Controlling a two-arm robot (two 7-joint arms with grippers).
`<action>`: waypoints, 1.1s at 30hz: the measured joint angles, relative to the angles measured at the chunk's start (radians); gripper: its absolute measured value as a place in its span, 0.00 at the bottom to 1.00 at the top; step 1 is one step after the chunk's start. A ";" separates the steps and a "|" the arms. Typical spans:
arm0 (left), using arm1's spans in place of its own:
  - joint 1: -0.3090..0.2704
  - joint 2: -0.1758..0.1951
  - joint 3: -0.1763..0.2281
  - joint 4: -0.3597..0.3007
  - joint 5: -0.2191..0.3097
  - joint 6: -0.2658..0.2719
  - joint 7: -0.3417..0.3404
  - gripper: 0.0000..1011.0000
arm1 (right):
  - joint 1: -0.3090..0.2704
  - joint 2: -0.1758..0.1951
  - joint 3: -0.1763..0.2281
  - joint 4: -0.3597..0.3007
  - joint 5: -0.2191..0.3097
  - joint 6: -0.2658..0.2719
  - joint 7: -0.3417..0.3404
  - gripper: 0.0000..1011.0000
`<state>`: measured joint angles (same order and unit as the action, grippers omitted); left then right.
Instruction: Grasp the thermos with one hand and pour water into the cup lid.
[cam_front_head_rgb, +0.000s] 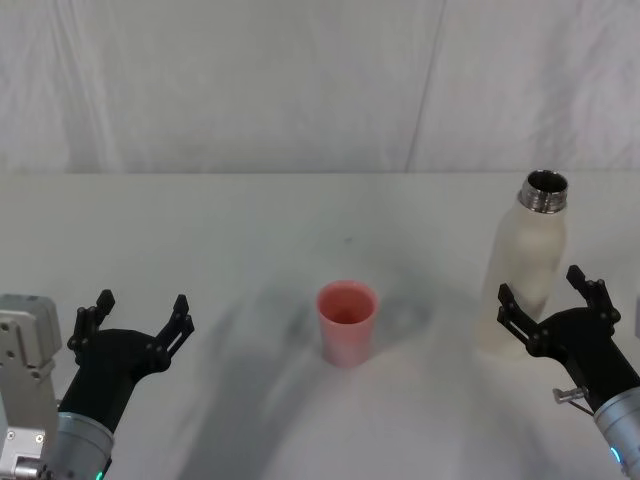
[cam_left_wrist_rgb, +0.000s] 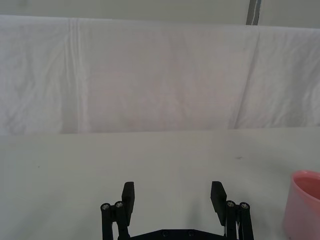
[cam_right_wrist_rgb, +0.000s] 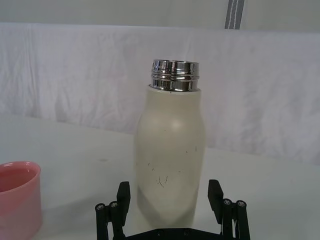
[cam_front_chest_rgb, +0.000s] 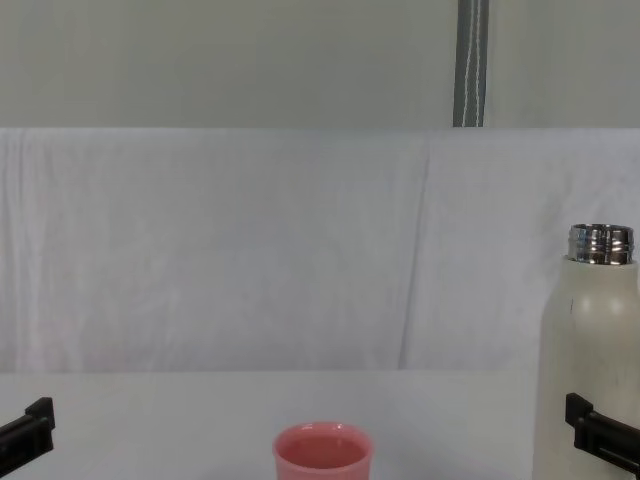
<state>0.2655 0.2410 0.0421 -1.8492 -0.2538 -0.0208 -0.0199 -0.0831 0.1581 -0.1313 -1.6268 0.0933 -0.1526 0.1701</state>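
Right tool (cam_front_head_rgb: 553, 292) spread at the base of the tall cream-white matte thermos (cam_front_head_rgb: 526, 262) — no contact visible.
Thermos upright on the white counter (cam_front_head_rgb: 250, 220), between the fingers; small salmon-pink cup lid (cam_front_head_rgb: 347, 321) stands well apart toward centre — left tool (cam_front_head_rgb: 141, 315) spread, idle.

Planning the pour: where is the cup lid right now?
In the head view the cup lid stands upright mid-table, left of the thermos, between both open hands.
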 joint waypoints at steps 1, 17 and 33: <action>0.000 0.000 0.000 0.000 0.000 0.000 0.000 0.99 | -0.002 0.001 0.000 -0.002 -0.001 0.000 0.000 0.99; 0.000 0.000 0.000 0.000 0.000 0.000 0.000 0.99 | -0.075 0.034 0.006 -0.062 0.019 -0.025 0.042 0.99; 0.000 0.000 0.000 0.000 0.000 0.000 0.000 0.99 | -0.122 0.033 -0.022 -0.061 0.035 -0.044 0.053 0.99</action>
<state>0.2655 0.2410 0.0421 -1.8492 -0.2539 -0.0208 -0.0199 -0.2048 0.1909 -0.1531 -1.6874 0.1280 -0.1962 0.2227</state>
